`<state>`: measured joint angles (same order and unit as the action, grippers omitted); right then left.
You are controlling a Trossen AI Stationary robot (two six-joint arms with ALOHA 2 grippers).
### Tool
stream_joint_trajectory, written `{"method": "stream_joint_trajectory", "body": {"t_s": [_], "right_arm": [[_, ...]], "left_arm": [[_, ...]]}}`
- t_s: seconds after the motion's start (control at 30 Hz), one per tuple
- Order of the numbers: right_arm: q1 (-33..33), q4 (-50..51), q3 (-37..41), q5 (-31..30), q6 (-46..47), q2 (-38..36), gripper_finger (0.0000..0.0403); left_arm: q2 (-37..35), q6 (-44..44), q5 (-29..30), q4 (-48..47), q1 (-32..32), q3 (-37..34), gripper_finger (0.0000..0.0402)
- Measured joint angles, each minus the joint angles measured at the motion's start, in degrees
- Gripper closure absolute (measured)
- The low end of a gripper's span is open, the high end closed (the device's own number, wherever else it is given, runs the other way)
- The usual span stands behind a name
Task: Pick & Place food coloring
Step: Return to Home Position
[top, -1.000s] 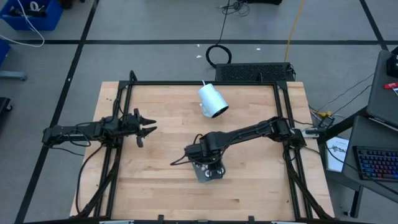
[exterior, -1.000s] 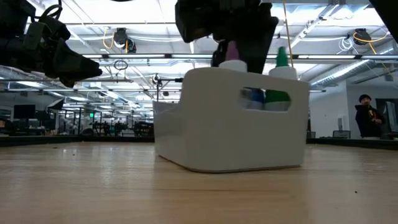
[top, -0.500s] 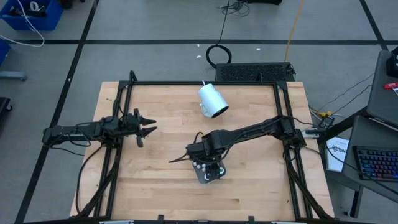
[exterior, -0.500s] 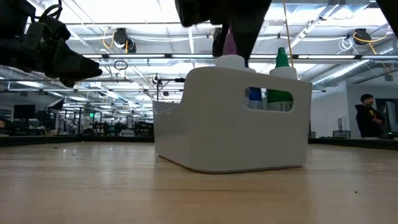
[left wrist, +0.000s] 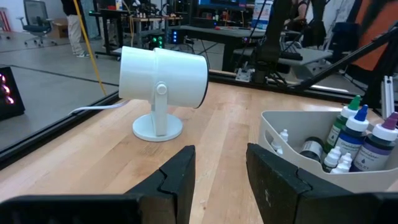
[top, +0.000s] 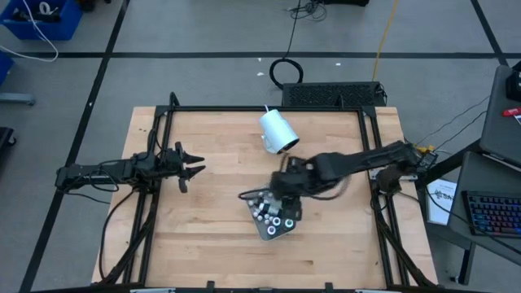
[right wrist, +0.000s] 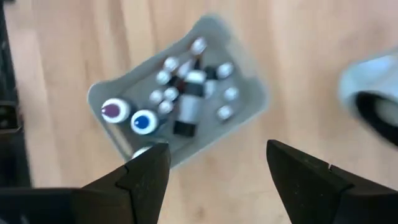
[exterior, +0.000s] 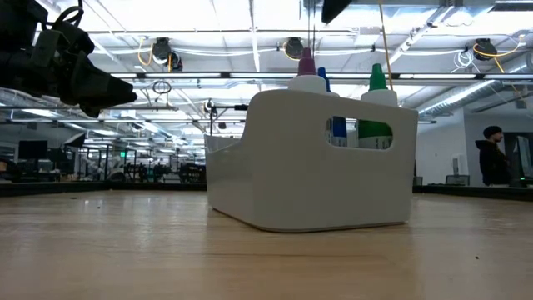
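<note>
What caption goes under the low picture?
Food coloring bottles peek out of a white bin on the wooden table.

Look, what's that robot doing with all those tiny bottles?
The food coloring bottles stand together inside the gray bin on the wooden table. The right gripper hangs above the bin, open and empty, so it holds none of them. The left gripper is open too, off at the table's left side, touching nothing. It looks like the putting-away part is done.

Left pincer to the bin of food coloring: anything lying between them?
No. The high view shows only bare table between the left pincer and the bin; the white cylinder stands farther back.
</note>
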<state>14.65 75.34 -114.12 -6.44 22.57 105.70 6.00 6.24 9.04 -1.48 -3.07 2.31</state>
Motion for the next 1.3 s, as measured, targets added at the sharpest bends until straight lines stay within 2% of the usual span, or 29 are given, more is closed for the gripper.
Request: {"method": "stream_joint_trajectory", "body": {"t_s": [0.1,0.17,0.27,0.4,0.6,0.7,0.77,0.9,1.03,1.17,1.3], "right_arm": [[2.6,-2.1,3.8,-8.5,1.3,-5.9,0.015],[4.6,-5.6,9.2,-14.2,2.5,-10.5,0.015],[7.1,-13.2,21.2,-20.3,4.3,-18.5,0.015],[8.7,-28.6,42.3,-25.1,5.7,-29.7,0.0149],[6.1,-62.0,73.2,-25.0,1.0,-44.5,0.0149],[3.8,-76.7,84.6,-23.2,-2.5,-50.9,0.0149],[1.9,-82.7,90.0,-20.4,-3.0,-54.6,0.0149],[-1.3,-85.9,96.2,-14.6,-2.8,-59.4,0.0149],[-2.0,-90.5,99.3,-10.1,-7.9,-62.4,0.0149],[-2.1,-98.3,102.3,-8.3,-14.5,-65.9,0.0149],[-3.1,-101.1,105.8,-8.3,-17.0,-70.3,0.0149]], "left_arm": [[0.0,0.0,0.0,0.0,0.0,0.0,0.0254],[0.0,0.0,0.0,0.0,0.0,0.0,0.0254],[0.0,0.0,0.0,0.0,0.0,0.0,0.0254],[0.0,0.0,0.0,0.0,0.0,0.0,0.0254],[0.0,0.0,0.0,0.0,0.0,0.0,0.0254],[0.0,0.0,0.0,0.0,0.0,0.0,0.0254],[0.0,0.0,0.0,0.0,0.0,0.0,0.0254],[0.0,0.0,0.0,0.0,0.0,0.0,0.0254],[0.0,0.0,0.0,0.0,0.0,0.0,0.0254],[0.0,0.0,0.0,0.0,0.0,0.0,0.0254],[0.0,0.0,0.0,0.0,0.0,0.0,0.0254]]}}
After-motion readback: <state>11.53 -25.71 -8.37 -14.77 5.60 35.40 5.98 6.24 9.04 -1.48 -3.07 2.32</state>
